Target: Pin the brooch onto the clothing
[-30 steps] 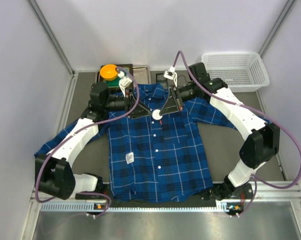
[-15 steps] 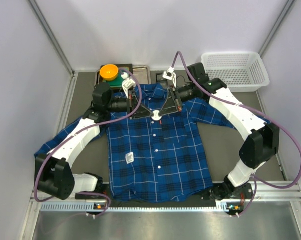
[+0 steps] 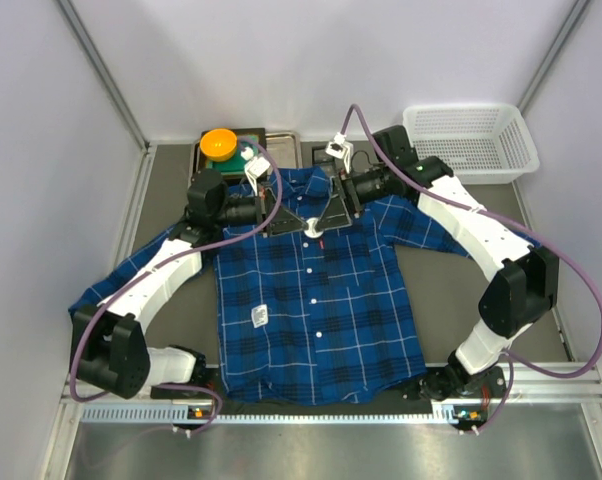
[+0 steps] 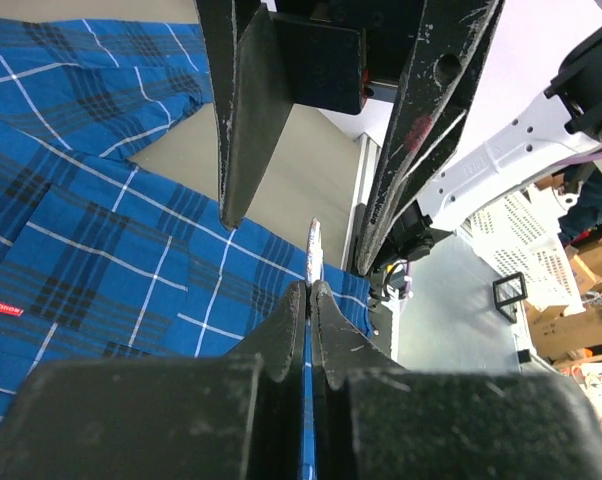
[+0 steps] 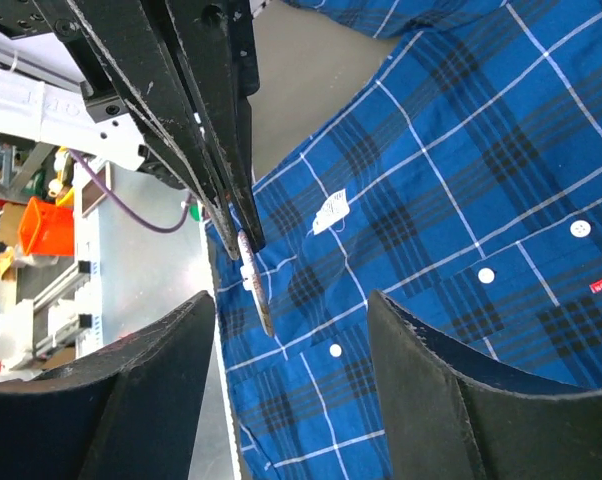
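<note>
The left gripper (image 4: 309,290) pinches the thin brooch (image 4: 314,245) edge-on — over plaid clothing (image 4: 101,250).

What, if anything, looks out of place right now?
Only a small white tag lying midway down the shirt front, on the left arm's side; I cannot tell whether it is attached. Otherwise fine: the left tool grips the brooch edge-on over the shirt, with the right tool open close by.

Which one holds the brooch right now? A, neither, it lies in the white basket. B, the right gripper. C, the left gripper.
C: the left gripper has its jaws shut on the brooch, seen edge-on over the shirt, while the right gripper has its jaws wide open.
</note>
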### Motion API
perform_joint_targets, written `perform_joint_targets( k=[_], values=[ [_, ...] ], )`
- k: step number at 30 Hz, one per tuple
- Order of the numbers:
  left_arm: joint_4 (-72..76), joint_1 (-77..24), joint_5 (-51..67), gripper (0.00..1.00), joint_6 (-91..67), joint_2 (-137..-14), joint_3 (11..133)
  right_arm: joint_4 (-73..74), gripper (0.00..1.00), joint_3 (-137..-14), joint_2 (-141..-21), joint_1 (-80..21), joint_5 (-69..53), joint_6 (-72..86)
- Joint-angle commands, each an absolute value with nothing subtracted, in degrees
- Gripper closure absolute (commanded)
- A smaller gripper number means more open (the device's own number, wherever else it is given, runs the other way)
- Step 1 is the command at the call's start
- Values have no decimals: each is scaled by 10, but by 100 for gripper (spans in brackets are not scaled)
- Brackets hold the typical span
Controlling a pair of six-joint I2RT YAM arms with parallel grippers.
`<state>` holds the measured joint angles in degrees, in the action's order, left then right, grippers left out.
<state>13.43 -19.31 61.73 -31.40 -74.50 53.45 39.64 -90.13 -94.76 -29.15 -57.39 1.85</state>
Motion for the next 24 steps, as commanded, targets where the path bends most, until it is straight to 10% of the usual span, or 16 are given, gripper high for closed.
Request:
perform_joint_targets(
  k=[1,24],
  values=[
    [189,-196,597,100,-348,-744,532,374,37,-938,-927,-300,-549,36],
    [193,-196,595,100,-354,-746,527,362,48,-940,-946,-312,-543,56]
  ],
)
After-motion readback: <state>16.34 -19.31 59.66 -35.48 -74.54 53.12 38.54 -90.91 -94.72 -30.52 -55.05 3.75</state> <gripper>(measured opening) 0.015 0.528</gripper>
